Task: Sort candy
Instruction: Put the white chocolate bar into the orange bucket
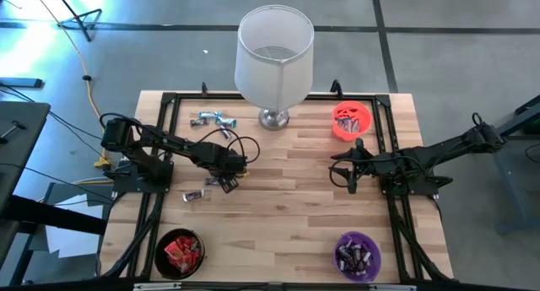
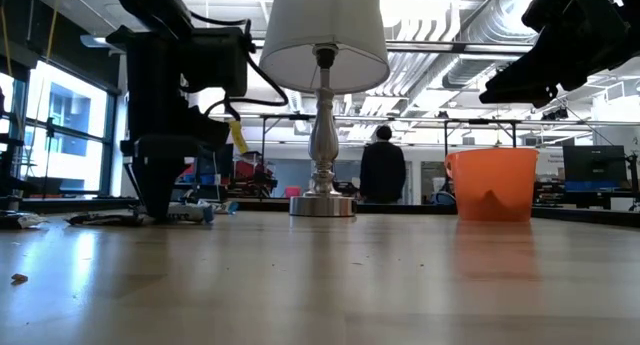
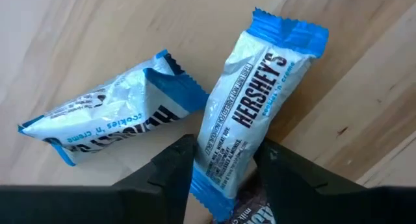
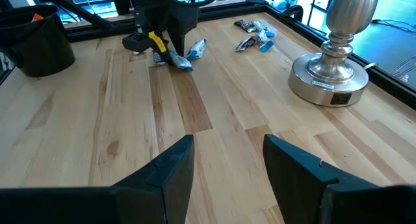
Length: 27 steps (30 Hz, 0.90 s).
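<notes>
Two silvery blue-white candy bars lie flat on the wooden table: one (image 3: 257, 100) and a second (image 3: 110, 117) beside it. A dark-wrapped candy (image 3: 257, 212) peeks out under the first bar's end. My left gripper (image 3: 224, 175) points down at left centre (image 1: 228, 183), open, its fingers on either side of the first bar's one end. My right gripper (image 4: 227, 165) hovers open above the table's right half (image 1: 354, 169), with nothing between its fingers. My left gripper comes from above, pointing down, with one finger (image 3: 170, 175) on each long side of the bar's end (image 3: 218, 175), across the bar. The bar lies flat on the table. Whether the fingers touch the wrapper, I cannot tell.
More candy lies loose near the far edge (image 1: 211, 118) and one piece by the left frame (image 1: 196, 194). A lamp (image 1: 274, 63) stands at far centre. The bowls are an orange one (image 1: 350, 121), a black one with red candy (image 1: 179, 251) and a purple one (image 1: 359, 253).
</notes>
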{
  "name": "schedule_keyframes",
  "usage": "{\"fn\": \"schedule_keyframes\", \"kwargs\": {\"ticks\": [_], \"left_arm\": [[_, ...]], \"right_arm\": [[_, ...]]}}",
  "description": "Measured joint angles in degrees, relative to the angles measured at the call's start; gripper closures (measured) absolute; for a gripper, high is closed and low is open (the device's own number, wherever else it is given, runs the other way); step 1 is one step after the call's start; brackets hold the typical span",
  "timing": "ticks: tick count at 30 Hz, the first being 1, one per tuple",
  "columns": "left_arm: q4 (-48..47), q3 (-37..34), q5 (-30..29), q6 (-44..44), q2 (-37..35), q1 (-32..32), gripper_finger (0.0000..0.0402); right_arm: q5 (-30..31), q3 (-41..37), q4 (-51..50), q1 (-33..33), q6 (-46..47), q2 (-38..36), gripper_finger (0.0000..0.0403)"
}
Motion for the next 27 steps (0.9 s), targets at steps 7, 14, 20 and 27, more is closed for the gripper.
{"fn": "schedule_keyframes", "kwargs": {"ticks": [7, 14, 20, 27], "left_arm": [[0.54, -0.07, 0.46, -1.00, 0.04, -0.11, 0.0346], [0.14, 0.46, 0.31, -0.93, 0.10, -0.11, 0.0379], [-1.76, 4.64, -0.10, 2.72, 0.84, -0.04, 0.0364], [-0.49, 10.14, -1.46, 5.95, 0.81, -0.78, 0.0373]], "right_arm": [[-0.02, 0.00, 0.00, 0.02, 0.00, -0.02, 0.0222], [-0.01, -0.01, 0.00, 0.00, 0.00, -0.01, 0.0222], [0.00, 0.00, 0.00, 0.00, 0.00, -0.02, 0.0222], [0.00, 0.00, -0.07, 0.01, 0.00, -0.02, 0.0222]]}}
